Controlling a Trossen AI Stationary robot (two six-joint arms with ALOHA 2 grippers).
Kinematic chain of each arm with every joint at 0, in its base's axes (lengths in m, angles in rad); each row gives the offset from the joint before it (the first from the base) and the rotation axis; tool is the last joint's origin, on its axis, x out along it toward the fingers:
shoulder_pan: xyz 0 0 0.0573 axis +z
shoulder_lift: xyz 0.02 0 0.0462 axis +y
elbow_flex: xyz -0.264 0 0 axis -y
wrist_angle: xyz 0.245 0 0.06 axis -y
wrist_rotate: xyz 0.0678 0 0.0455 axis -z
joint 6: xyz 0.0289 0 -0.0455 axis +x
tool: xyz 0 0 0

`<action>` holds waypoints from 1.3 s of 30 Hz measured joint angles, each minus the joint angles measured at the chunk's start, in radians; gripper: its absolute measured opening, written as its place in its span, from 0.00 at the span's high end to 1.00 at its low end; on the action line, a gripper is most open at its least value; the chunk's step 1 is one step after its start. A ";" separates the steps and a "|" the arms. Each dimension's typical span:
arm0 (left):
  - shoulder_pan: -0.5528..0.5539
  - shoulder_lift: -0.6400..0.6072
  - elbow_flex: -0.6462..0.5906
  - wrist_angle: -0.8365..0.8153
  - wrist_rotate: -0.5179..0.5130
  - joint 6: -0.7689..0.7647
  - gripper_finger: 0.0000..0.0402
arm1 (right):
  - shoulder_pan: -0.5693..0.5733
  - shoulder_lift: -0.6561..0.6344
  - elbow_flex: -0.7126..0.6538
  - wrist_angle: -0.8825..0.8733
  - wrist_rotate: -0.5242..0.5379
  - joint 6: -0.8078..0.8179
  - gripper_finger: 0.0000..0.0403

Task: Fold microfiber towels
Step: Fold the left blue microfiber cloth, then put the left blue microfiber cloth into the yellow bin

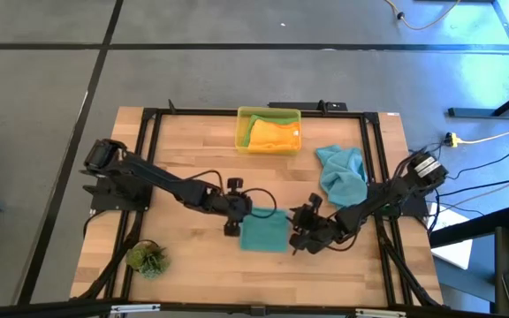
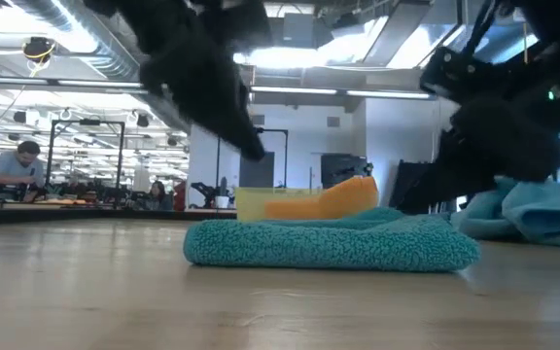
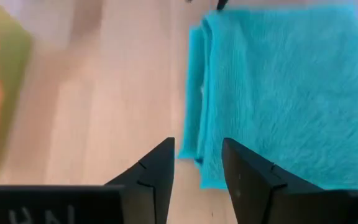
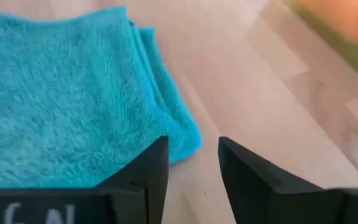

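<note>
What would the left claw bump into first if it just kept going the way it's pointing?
Most likely the folded teal towel. The left gripper stands open over the towel's near edge, which lies just ahead between its fingers. How far above the cloth it sits is hard to judge.

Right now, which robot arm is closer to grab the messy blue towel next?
Probably the right. The crumpled teal towel lies on its side of the table, just behind the right gripper. The left gripper sits across the folded teal towel, farther away.
</note>
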 joint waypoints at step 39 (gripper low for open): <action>-0.280 -0.035 0.001 0.193 -0.072 -0.070 0.69 | 0.085 -0.204 0.002 0.063 0.138 -0.351 0.64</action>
